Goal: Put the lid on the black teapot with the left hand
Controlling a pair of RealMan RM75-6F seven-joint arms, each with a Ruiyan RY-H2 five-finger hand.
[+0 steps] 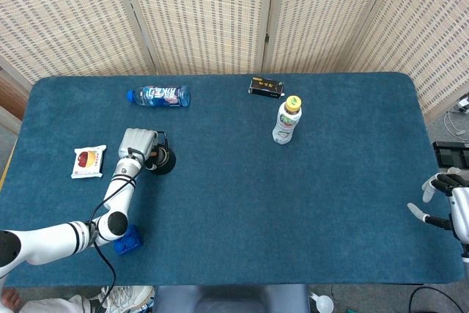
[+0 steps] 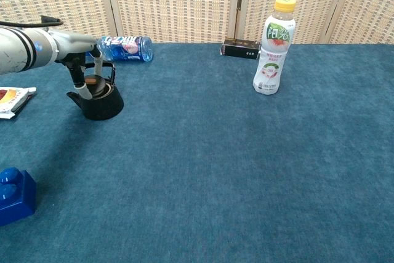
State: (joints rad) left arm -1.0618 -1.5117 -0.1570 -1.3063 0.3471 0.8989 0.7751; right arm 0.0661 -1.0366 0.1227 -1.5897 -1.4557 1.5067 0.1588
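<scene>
The black teapot [image 1: 164,160] [image 2: 100,104] stands on the blue table at the left. A small brown-topped lid [image 2: 91,80] sits in its mouth under the raised handle. My left hand [image 1: 139,143] [image 2: 86,71] hovers right over the teapot, one finger reaching down on each side of the lid. Whether the fingers still touch the lid is too small to tell. My right hand [image 1: 445,199] hangs by the table's right edge with fingers spread and nothing in it; the chest view does not show it.
A blue water bottle [image 1: 160,95] [image 2: 123,48] lies behind the teapot. A white drink bottle [image 1: 287,119] [image 2: 274,46] and a black box [image 1: 266,87] [image 2: 241,48] stand further right. A snack packet [image 1: 89,161] [image 2: 11,100] and a blue brick [image 1: 126,240] [image 2: 12,195] lie at the left.
</scene>
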